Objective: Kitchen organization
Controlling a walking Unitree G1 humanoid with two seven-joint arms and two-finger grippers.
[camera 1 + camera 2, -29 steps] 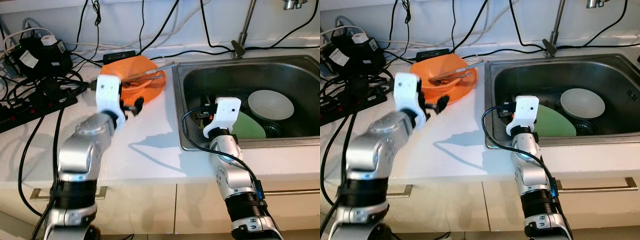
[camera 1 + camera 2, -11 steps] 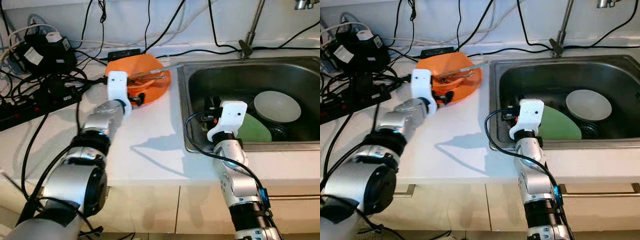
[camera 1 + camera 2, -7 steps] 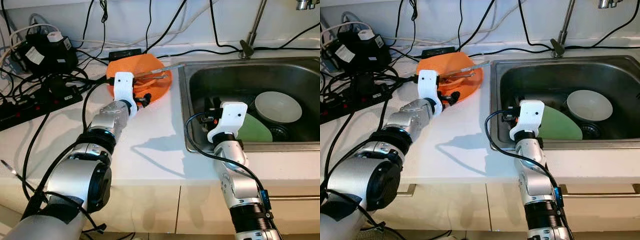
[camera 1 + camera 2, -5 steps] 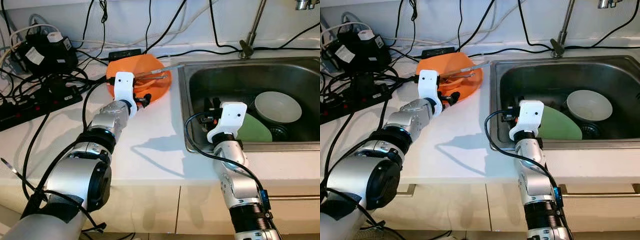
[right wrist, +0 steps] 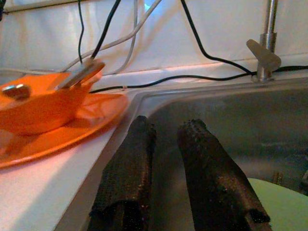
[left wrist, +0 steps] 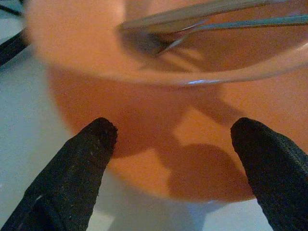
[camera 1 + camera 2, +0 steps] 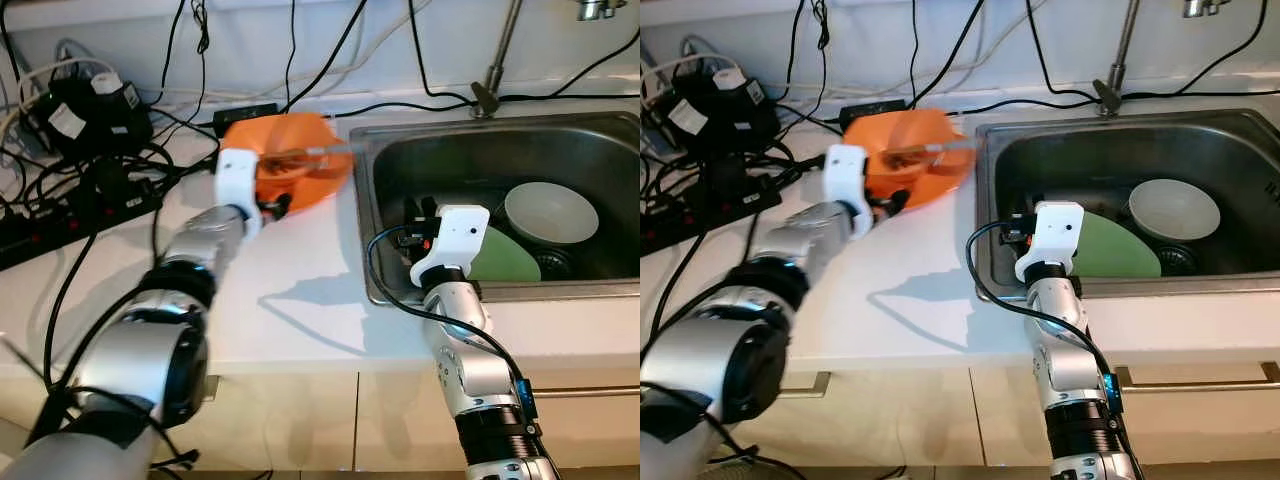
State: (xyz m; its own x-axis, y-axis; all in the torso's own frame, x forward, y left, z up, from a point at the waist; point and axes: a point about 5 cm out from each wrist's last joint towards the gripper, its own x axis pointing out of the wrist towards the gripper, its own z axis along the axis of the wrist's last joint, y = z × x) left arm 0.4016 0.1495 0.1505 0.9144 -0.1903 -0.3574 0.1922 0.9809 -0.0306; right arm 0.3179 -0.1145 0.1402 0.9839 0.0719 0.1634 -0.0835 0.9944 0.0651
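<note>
Your left gripper (image 6: 175, 139) has its fingers wide apart in front of the orange bowl (image 7: 290, 170), which sits on the orange plate (image 5: 57, 137) on the counter (image 7: 300, 300), beside the sink (image 7: 600, 150). If you close too low, the plate may slide and the cutlery (image 6: 202, 17) can fall out. The right gripper (image 5: 168, 144) hangs over the sink edge, fingers nearly together, holding nothing

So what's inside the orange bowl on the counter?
Metal cutlery lies in the orange bowl, handles sticking out over its rim toward the sink. The pieces are blurred, so their kind and number are unclear.
</note>
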